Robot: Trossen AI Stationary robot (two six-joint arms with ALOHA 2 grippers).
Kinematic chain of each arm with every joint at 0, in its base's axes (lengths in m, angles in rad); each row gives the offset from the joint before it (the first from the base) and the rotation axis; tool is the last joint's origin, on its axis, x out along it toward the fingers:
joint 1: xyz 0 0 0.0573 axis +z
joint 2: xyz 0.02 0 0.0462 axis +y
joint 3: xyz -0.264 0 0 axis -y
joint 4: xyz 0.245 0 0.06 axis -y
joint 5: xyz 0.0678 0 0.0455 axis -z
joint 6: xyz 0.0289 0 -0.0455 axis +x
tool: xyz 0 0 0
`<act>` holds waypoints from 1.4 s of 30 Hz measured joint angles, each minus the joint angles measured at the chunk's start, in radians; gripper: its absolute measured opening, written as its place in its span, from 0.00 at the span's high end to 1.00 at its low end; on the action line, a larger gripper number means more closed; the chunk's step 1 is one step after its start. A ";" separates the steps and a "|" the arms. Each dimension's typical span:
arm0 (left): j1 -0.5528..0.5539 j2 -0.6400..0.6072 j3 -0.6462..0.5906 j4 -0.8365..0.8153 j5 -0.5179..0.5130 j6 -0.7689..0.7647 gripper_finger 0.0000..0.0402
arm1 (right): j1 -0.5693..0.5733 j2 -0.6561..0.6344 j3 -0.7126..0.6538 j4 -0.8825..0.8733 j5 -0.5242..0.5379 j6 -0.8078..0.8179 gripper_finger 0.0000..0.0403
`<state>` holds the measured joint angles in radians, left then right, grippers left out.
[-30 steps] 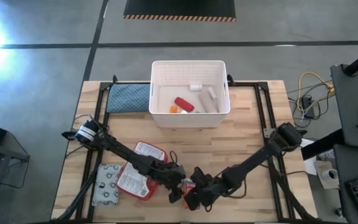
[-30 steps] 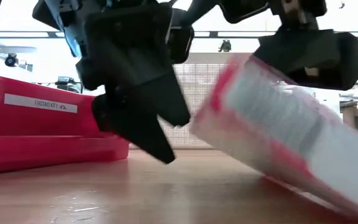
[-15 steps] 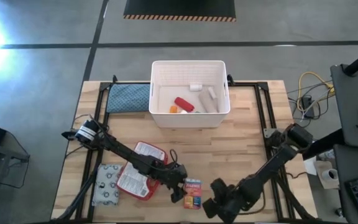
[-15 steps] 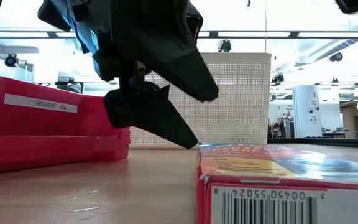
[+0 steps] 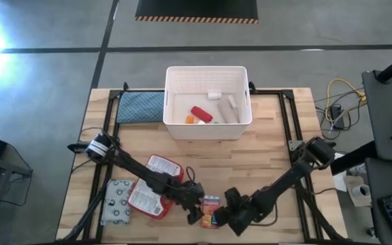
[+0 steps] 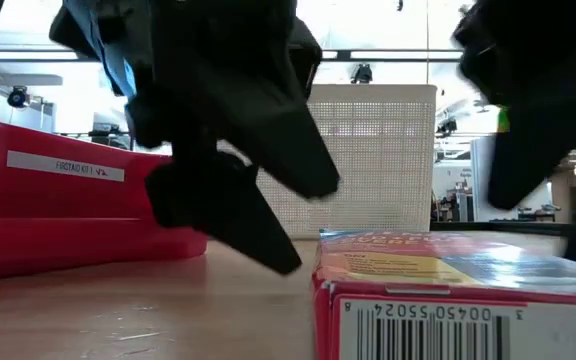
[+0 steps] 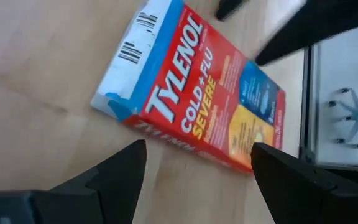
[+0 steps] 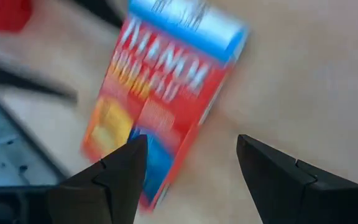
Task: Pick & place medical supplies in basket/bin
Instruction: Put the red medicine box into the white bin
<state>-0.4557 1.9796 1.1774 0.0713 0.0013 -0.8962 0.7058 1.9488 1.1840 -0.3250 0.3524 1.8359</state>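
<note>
**Inspection: small box flat on the table, both my claws empty beside it**

The landmark for this report is the small box (image 5: 211, 210), a red and blue medicine carton. It lies flat on the table (image 5: 271, 156), printed face up, near the table's front edge. In the low view its barcode end faces the camera (image 6: 448, 300).

My left claw (image 5: 194, 206) sits just beside the box on its left. Its fingers (image 7: 120, 174) stand spread apart, nothing between them. In my left wrist view the box lies just ahead of the fingertips, not touched by them.

My right claw (image 5: 224, 216) sits just beside the box on its right, low over the table. Its fingers (image 8: 120, 171) are only partly open and grasp nothing. In my right wrist view one fingertip overlaps the near end of the box; I cannot tell whether it touches.

The basket (image 5: 208, 75), a white tub with slotted walls, stands well beyond the box, at the table's far side. Inside it I note a red cylinder (image 5: 201, 113), small white tubes (image 5: 230, 107) and a small white item I cannot identify.

The red-edged case (image 5: 154, 190) lies closed to the left of the box, under my left arm. The patterned soft pouch (image 5: 118, 202) lies farther left, beside the case. A blue quilted pad (image 5: 141, 107) rests against the basket's left wall, well away from the box.
</note>
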 joint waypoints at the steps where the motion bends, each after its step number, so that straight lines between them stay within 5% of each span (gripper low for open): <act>1: 0.000 0.010 0.000 0.020 0.006 -0.007 0.33 | -0.009 0.000 -0.012 0.003 0.010 -0.005 0.41; 10: -0.002 0.036 -0.001 0.059 0.036 -0.060 0.33 | -0.038 0.000 -0.125 0.322 -0.022 -0.064 0.41; 17: -0.002 0.036 -0.007 0.033 0.037 -0.055 0.33 | -0.039 -0.001 -0.134 0.364 -0.077 -0.140 0.41; 27: -0.003 -0.011 -0.016 -0.013 0.076 -0.063 0.33 | -0.075 -0.003 0.020 0.350 -0.059 -0.407 0.41; 42: -0.014 -0.114 -0.020 -0.180 0.069 -0.029 0.33 | -0.161 -0.005 0.038 0.418 -0.044 -0.556 0.41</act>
<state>-0.4695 1.8652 1.1576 -0.1087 0.0701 -0.9251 0.5447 1.9442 1.2215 0.0927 0.3086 1.2795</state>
